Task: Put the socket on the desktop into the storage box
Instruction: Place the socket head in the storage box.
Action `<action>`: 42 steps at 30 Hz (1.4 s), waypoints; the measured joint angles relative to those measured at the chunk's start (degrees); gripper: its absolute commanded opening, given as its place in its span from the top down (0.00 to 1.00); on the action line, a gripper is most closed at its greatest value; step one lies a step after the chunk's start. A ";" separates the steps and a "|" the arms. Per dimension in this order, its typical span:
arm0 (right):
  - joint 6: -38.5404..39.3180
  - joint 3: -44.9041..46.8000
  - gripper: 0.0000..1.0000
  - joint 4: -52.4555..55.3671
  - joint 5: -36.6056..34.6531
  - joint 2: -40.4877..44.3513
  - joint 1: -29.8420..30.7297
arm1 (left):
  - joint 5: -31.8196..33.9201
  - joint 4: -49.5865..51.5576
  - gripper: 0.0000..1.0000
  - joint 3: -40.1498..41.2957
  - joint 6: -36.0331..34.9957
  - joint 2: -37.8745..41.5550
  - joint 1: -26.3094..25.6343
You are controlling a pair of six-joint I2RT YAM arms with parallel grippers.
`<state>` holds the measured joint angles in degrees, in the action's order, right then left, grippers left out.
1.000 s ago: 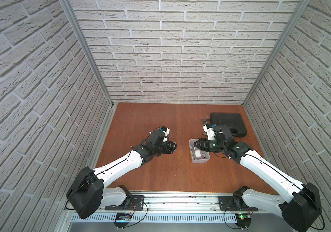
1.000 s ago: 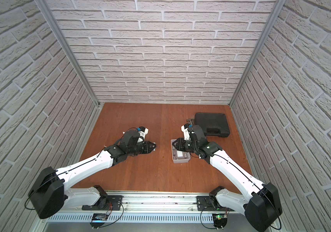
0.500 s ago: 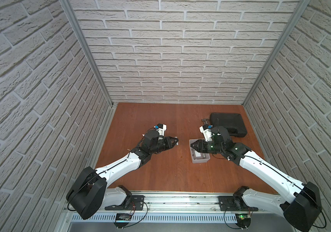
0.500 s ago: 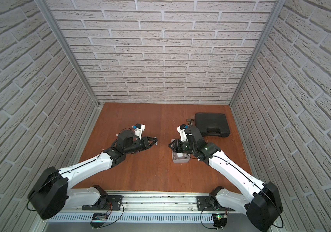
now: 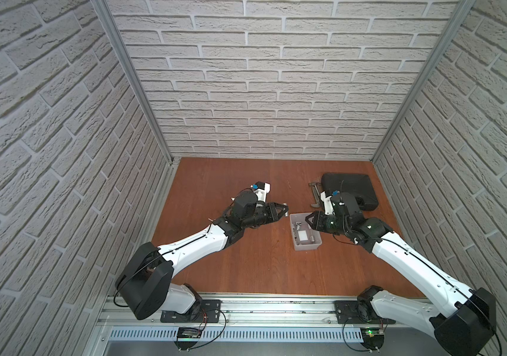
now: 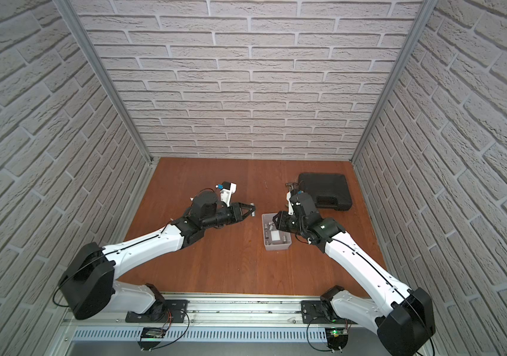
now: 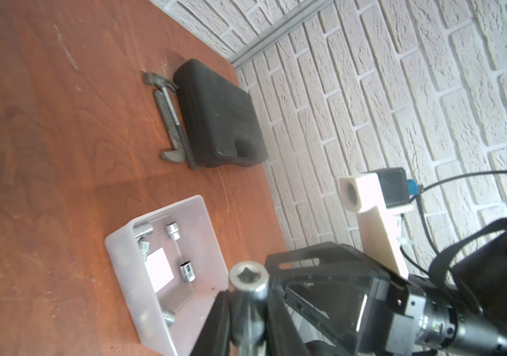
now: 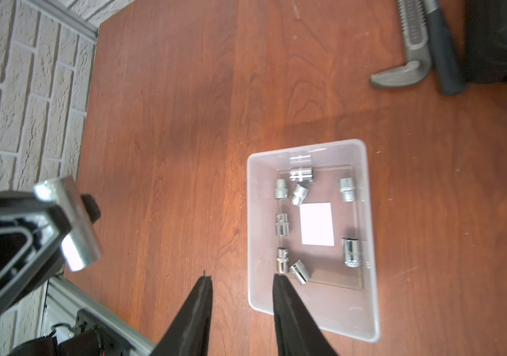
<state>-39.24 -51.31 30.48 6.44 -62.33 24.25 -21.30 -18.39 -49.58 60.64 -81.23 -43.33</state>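
Jaws clamped on chrome socket [image 7: 248, 277] at left gripper [image 5: 283, 210], apart and empty at right gripper [image 8: 240, 277], now swung up off desktop [image 5: 246, 262] to 10 o'clock of storage box [image 8: 258, 234], likely leaving just the drop-in.

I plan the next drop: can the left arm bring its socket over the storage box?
Probably yes: the left gripper, shut on the socket, is near the storage box, but the right gripper hangs over it.

**Case and two tools in the far right corner**

A black tool case [image 5: 349, 191] lies closed near the right brick wall [image 5: 461, 138]. Just beside it lies a grey metal tool [image 7: 166, 118] with a ribbed handle. A dark bar [image 7: 184, 138] lies between them, close against the case.
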 measured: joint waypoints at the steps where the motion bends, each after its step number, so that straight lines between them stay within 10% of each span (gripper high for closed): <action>1: -0.04 0.00 0.61 0.24 0.02 0.37 -0.96 | 0.11 0.11 1.00 -0.92 -0.37 -0.92 -0.70; 42: -0.81 2.27 0.62 2.03 3.04 3.76 -6.27 | 2.36 15.85 1.00 -21.62 -5.55 -26.40 -10.69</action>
<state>-40.05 -49.04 32.51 9.47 -58.57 17.98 -18.94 -2.55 -71.20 55.09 -107.63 -54.02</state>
